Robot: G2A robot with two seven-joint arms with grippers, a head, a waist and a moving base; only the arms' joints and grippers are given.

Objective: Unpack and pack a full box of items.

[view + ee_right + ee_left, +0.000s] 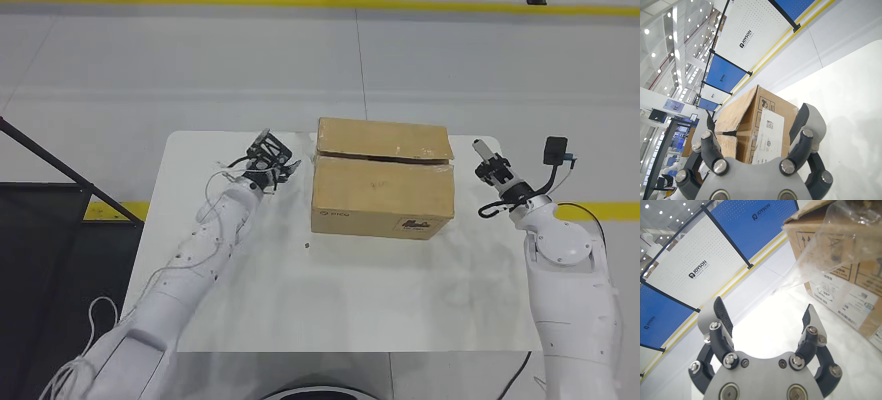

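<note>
— Hidden or hard to make out, first?
— Inside of the cardboard box (382, 178): shut away under the top flaps (380, 138), with just a dark slit along the seam. Cannot tell what lies within.
— And from the left wrist?
— Blurred by a clear plastic film (829, 247) hanging close to the lens, across the box's upper corner. Cannot tell what it hangs from. Box cut off at the picture's edge there, side labels (846, 306) too smeared to make out.
— From the right wrist?
— Shows one box end with a white end label (768, 136) and a torn flap (734, 113), ragged along its edge. Lower part of that end lost behind the right gripper (755, 108).
— Placement of the box?
— Stands on the white surface (350, 300), toward 12 o'clock of it, far side close to the surface's far edge.
— Jaws?
— Left gripper (270, 155) at 9 o'clock of the box, just beside it, not touching: jaws released, spread wide, nothing between. Right gripper (487, 158) at 3 o'clock, a little farther off: jaws likewise released, holding nothing.
— Room for moving?
— Widest at 6 o'clock of the box: a broad stretch of surface down to the near edge, marked by one dark speck (307, 242) near 7 o'clock. About a box's width at 9 o'clock and a narrow strip at 3 o'clock, each partly taken up by a gripper. Barely a margin at 12 o'clock.
</note>
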